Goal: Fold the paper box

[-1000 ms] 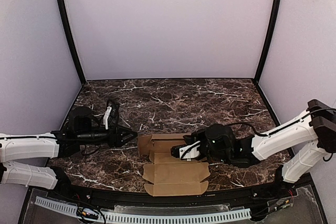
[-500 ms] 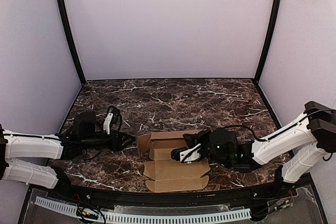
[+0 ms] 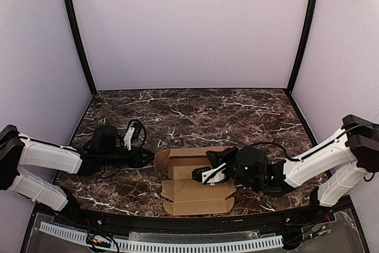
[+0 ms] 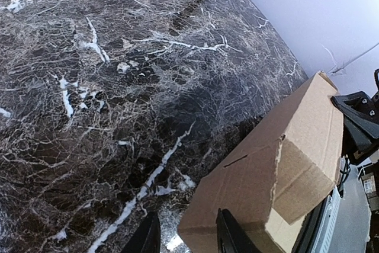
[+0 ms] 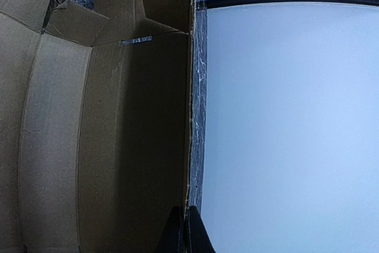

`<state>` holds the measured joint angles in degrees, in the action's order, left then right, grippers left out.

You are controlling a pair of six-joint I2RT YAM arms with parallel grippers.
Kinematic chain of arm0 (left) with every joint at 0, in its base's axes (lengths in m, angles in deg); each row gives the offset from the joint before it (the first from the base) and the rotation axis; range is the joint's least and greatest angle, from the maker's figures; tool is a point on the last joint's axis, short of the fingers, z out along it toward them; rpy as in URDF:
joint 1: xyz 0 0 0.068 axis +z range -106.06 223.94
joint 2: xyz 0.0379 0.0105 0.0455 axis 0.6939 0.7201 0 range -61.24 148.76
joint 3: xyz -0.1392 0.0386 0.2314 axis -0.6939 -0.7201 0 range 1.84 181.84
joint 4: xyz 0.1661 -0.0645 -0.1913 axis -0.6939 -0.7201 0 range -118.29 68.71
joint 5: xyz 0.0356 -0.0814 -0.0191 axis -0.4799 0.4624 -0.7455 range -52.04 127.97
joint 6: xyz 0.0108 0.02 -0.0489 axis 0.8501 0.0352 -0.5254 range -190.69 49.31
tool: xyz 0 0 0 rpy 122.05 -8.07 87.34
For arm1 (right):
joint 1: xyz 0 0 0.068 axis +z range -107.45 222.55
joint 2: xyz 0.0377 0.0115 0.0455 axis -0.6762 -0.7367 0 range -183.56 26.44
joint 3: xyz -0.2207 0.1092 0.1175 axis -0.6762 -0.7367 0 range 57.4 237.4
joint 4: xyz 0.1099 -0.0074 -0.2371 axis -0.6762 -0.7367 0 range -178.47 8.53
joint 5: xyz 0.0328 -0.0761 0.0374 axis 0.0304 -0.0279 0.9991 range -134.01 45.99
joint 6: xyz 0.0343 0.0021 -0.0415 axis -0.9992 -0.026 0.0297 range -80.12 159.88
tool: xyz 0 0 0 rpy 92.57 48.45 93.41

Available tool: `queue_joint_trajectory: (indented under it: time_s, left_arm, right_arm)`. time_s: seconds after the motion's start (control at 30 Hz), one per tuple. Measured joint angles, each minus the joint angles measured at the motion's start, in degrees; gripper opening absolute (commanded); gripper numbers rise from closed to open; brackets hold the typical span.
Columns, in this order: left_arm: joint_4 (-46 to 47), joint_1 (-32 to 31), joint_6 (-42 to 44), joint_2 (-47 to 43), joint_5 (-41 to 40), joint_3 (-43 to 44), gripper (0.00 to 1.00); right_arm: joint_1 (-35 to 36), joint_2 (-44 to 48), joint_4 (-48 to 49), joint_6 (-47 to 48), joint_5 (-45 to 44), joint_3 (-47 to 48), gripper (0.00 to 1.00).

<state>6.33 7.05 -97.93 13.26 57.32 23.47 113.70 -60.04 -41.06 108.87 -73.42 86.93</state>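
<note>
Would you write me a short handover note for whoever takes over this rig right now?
Left gripper: open, fingers at the left end of the paper box, not clamped on it.
Right gripper: shut, tips at the edge of a raised wall; a true pinch cannot be confirmed.
Box: near the table's front centre.
Done: far walls raised.
Left: near panels and flaps lie flat; fold and tuck them.

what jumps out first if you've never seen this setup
A half-folded brown box sits at the near middle of a dark marble table, some walls up. The left hand is at its left end, and the shut right hand is over its middle.
</note>
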Motion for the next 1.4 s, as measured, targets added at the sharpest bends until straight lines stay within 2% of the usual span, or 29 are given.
queue_joint_trajectory:
  time_s: [0.73,1.4]
  left_arm:
    - [4.6,0.0,0.4,-0.6,8.5,-3.4,0.34]
    - [6.6,-3.7,1.6,5.1,9.1,-2.9,0.38]
  right_arm:
    - [0.4,-4.9,6.4,1.9,-1.9,0.0,0.00]
    - [0.7,-6.3,7.5,1.9,-2.5,0.0,0.00]
